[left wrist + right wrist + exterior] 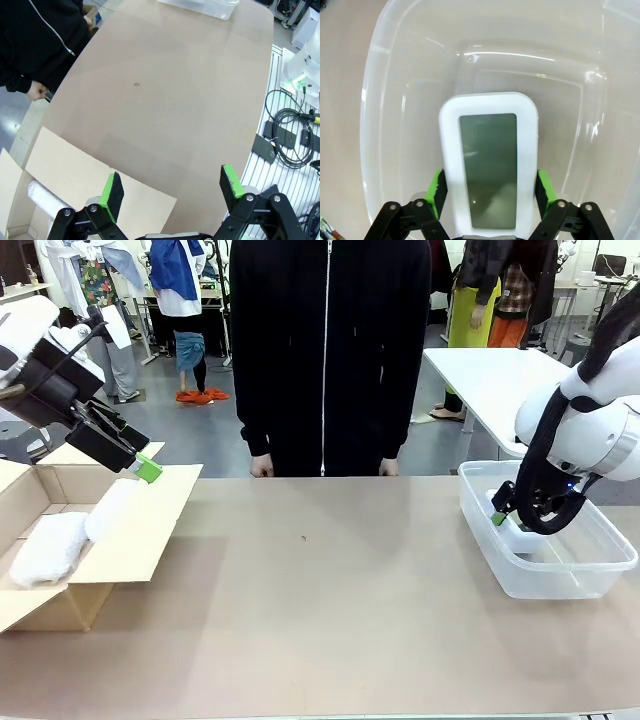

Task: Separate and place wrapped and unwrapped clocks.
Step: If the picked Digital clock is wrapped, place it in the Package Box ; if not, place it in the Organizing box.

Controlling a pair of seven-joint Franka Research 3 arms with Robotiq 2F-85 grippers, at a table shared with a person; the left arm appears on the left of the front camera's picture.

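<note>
Two bubble-wrapped clocks lie in the cardboard box (130, 550) at the left: one bundle (45, 545) deep inside, the other (112, 508) against the flap, also seen as a bubble-wrap bundle (42, 196) in the left wrist view. My left gripper (142, 466) (171, 187) hangs open above the box flap with nothing between its green pads (112, 192). The bare white clock (488, 160) with its grey-green screen is low inside the clear tub (375, 125). My right gripper (503, 514) (491, 189) is shut on the clock's long sides.
The clear tub (600, 555) stands at the table's right end. A person in a black zipped jacket (325, 350) stands at the far edge, hands at the table rim. Cables (290, 135) lie on a rack beside the table in the left wrist view.
</note>
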